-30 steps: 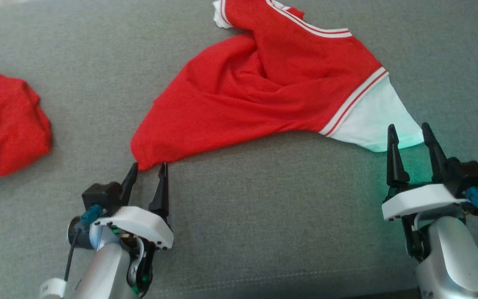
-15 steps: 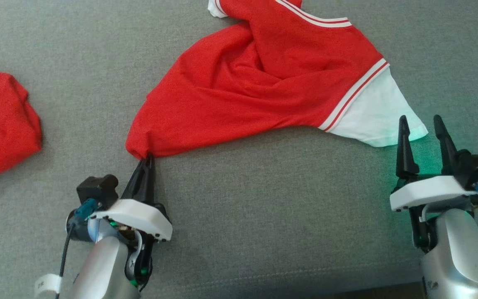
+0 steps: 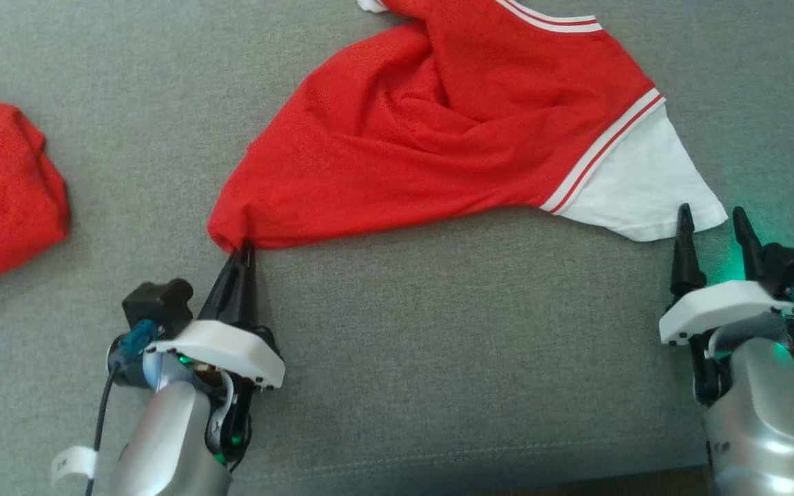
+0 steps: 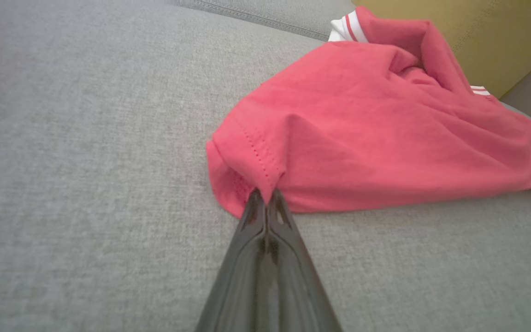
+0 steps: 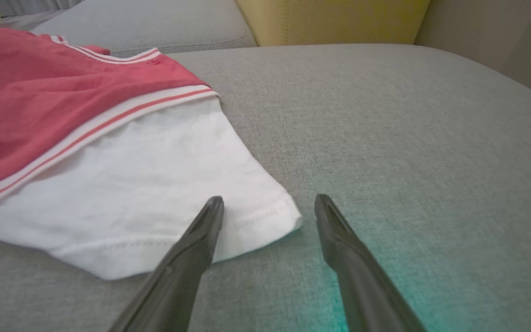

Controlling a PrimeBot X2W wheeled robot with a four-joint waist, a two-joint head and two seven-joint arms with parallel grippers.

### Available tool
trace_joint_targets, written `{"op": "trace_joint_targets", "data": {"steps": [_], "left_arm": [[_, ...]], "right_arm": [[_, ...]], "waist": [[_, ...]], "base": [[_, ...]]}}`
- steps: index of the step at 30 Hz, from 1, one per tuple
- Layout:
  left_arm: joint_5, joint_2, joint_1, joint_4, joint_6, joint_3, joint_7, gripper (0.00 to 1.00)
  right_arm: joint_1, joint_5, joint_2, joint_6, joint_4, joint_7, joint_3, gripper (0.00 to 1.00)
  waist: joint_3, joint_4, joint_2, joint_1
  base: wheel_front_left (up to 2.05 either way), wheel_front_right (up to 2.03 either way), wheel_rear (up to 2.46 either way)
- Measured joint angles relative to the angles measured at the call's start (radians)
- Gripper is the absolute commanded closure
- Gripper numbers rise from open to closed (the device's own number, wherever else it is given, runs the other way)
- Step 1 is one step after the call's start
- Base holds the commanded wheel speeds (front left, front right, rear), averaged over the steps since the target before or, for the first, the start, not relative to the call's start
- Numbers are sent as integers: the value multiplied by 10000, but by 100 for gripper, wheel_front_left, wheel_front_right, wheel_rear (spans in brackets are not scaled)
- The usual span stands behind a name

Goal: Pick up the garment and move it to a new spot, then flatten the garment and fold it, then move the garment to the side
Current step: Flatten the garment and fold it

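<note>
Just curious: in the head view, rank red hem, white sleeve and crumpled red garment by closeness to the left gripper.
1. Red hem: pinched in the left gripper.
2. Crumpled red garment: far left.
3. White sleeve: far right.

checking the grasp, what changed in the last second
The left gripper closed on the red corner of the garment; a second ago its jaws stood open around it. The right gripper stayed open at the white sleeve. The garment lies as before.

Bare grey cushion (image 3: 473, 358) on the near side; garment (image 3: 424, 138) ahead, red bundle (image 3: 4, 193) far left.
</note>
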Motion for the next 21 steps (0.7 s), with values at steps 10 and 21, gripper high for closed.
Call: {"op": "trace_joint_targets", "data": {"steps": [10,21], "left_arm": [[84,-10,-140,-157,10,31,0,100],[991,282,-1044,-1684,-265,784,4,100]], "right_arm": [[-987,301,2,0,934,-67,-104,100],[-1098,2558,-311,0,-2194,-35,786,100]], "waist": [[170,147,0,0],[-794,160,0,0]], "base": [[0,0,0],[0,0,0]]}}
